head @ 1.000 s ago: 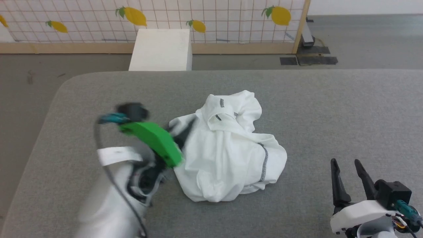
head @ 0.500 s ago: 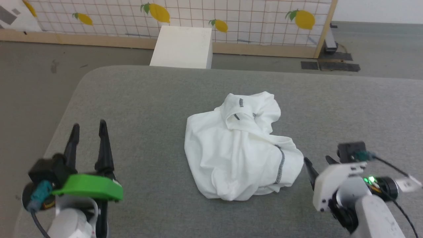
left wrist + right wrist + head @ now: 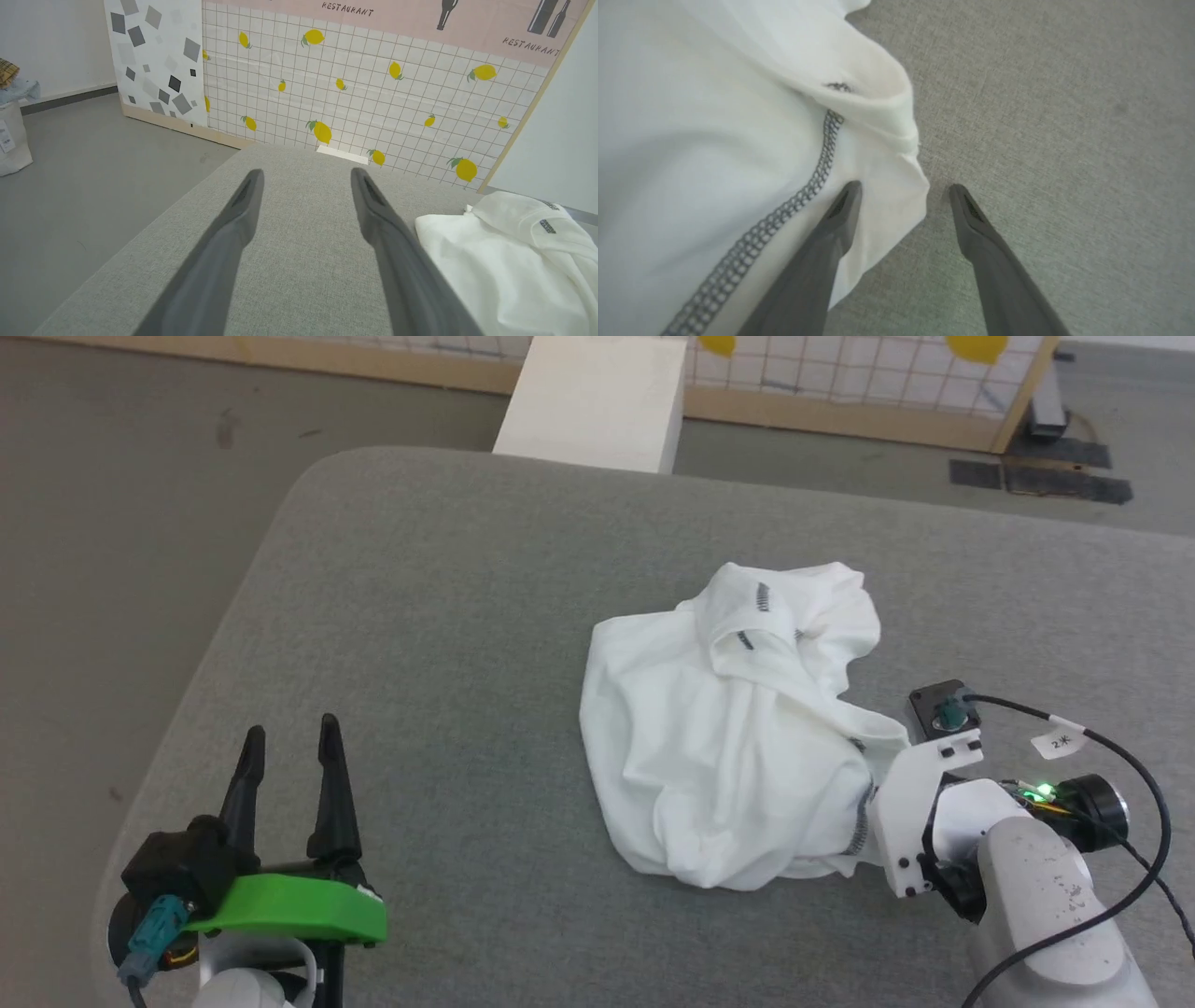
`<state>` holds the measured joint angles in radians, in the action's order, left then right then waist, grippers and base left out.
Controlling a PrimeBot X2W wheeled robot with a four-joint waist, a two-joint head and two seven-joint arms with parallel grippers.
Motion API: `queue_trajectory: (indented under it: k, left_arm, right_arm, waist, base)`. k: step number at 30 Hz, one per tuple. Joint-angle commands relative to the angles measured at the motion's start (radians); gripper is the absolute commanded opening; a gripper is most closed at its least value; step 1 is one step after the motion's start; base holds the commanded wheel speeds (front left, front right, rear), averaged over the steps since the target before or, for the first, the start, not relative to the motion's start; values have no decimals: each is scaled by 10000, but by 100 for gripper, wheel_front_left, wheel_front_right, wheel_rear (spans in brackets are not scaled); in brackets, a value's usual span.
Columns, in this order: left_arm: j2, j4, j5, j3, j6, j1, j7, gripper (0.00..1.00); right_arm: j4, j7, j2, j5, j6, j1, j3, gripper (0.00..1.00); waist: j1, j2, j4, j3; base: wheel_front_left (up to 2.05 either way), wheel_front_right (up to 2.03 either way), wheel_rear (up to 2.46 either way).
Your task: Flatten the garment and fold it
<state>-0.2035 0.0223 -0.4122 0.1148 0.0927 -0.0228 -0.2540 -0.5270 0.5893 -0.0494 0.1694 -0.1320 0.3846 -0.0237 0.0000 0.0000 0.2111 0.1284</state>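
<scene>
Two grippers are seen with jaws spread fully apart, and nothing is held in either. The garment (image 3: 738, 728) is found crumpled in a heap on the grey padded table (image 3: 420, 616), right of centre in the head view. Its zigzag-stitched seam (image 3: 803, 205) is exposed along the near right side.

The left gripper (image 3: 291, 728) is positioned at the near left of the table, well apart from the garment, with its fingers pointed away from the robot. In the left wrist view, bare table surface is seen between its fingers, and the garment is seen toward the right of that view.

The right gripper (image 3: 904, 186) is placed at the garment's near right edge. In the right wrist view, one finger is seen over the white cloth just beside the seam and the other over bare table, with a corner of the hem between them. Whether the cloth is touched by that finger cannot be determined.

A white box (image 3: 597, 401) is located on the floor beyond the table's far edge, in front of a tiled panel (image 3: 350, 93) printed with lemons.
</scene>
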Motion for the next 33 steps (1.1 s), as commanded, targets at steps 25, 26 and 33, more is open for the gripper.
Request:
queue_trajectory:
  k: [25,26,33]
  left_arm:
    - [614,-907,398,-115,-975,156,-49,100]
    - [599,-944,390,-92,-987,162,-14,100]
    - [586,-1115,89,114,-1249,-667,630,100]
  right_arm:
    - [2457,-289,-717,-239,13,-1720,-6218,7]
    - [2538,-397,-575,-162,13,-1736,-6251,77]
    - [3379,-2822,-87,-1103,13,-1292,-5418,100]
  waist:
    - [0,0,-950,-421]
    - [0,0,-1035,-418]
    - [0,0,-1691,-309]
  base:
    - [0,0,0]
    - [0,0,0]
    - [0,0,0]
